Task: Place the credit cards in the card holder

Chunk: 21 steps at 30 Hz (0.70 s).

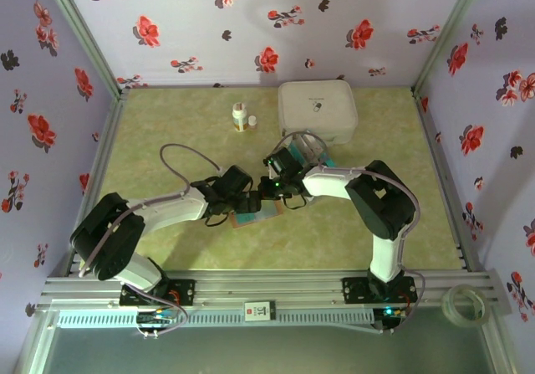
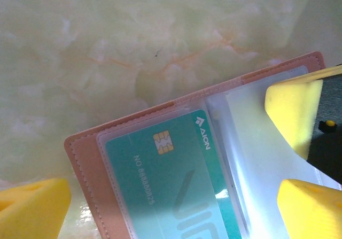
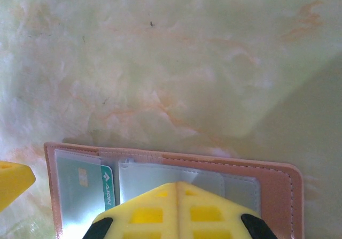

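Pink card holder (image 2: 90, 167), teal card (image 2: 160, 188)

The flat pinkish-tan, stitched, leather-like card holder (image 2: 88, 161) carries glossy clear plastic sleeves (image 2: 256, 159) over a smooth teal plastic credit card (image 2: 160, 188), with the matt marbled green tabletop (image 2: 107, 46) at its eleven o'clock.

card holder (image 2: 88, 164) cut at 6 o'clock edge, teal card (image 2: 160, 191) likewise, holder's lower part hidden behind right end effector (image 3: 178, 196)
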Each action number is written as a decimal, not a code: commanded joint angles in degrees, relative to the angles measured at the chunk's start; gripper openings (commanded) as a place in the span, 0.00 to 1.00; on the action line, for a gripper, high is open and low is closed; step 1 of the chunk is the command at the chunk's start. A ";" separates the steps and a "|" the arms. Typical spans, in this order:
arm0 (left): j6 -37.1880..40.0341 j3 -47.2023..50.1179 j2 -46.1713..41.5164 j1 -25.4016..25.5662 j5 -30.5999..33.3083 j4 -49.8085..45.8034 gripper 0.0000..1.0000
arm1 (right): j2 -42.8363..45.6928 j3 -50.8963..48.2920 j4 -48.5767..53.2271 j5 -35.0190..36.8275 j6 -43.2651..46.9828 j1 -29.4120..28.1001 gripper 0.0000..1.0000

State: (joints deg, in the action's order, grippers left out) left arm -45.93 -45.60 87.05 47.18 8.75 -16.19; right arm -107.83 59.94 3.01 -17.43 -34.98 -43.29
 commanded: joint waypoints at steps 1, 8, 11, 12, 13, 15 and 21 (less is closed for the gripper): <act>-0.75 0.24 1.07 1.05 0.30 1.85 1.00 | -1.02 0.70 0.00 -0.75 -0.83 -0.39 0.04; -0.70 1.61 1.39 2.61 1.09 4.29 1.00 | -1.42 0.70 -0.29 -0.68 -1.15 -0.74 0.04; -0.91 2.10 1.37 3.09 1.57 4.85 1.00 | -1.55 0.77 -0.35 -0.74 -1.25 -0.83 0.04; -1.15 2.40 1.21 3.10 1.70 4.85 1.00 | -1.49 0.83 -0.32 -0.66 -1.27 -0.81 0.04; -1.26 2.70 0.96 3.18 1.86 4.97 1.00 | -1.18 0.96 -0.16 -0.60 -1.11 -0.79 0.04; -1.37 3.15 0.37 3.18 2.29 4.79 1.00 | -0.39 1.53 0.97 -0.03 -0.43 -0.71 0.04; -0.90 3.92 -3.08 2.67 4.33 2.95 1.00 | 3.81 3.98 6.53 2.72 3.21 0.04 0.04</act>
State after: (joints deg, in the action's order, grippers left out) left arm -46.63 -42.54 86.61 49.56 10.98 -13.54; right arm -107.57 61.80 5.98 -16.64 -34.09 -43.29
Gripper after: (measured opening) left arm 0.997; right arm 0.041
